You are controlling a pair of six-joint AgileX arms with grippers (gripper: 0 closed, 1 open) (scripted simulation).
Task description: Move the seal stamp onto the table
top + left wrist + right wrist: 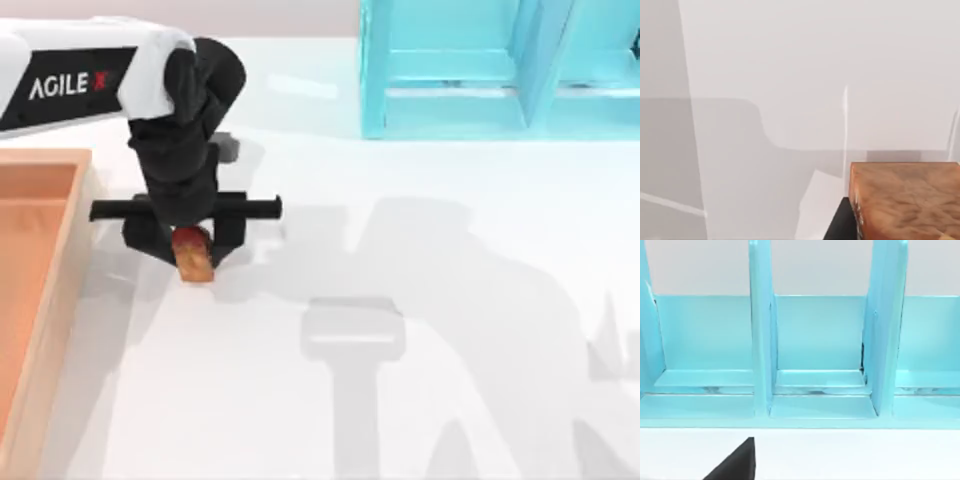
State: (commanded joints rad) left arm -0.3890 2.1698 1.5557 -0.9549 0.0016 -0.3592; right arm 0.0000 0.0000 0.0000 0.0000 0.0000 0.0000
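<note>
- Your left gripper (192,250) clamps the seal stamp (194,255) between its jaws, over the table (420,330), right of the tray (40,290).
- You cannot tell your right jaws' state.

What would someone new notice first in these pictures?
The left gripper reaches down at the table's left side, closed on the seal stamp, just right of the orange-brown wooden tray. The stamp's amber block looms large in the left wrist view. A turquoise shelf unit stands at the far edge, right of centre.
</note>
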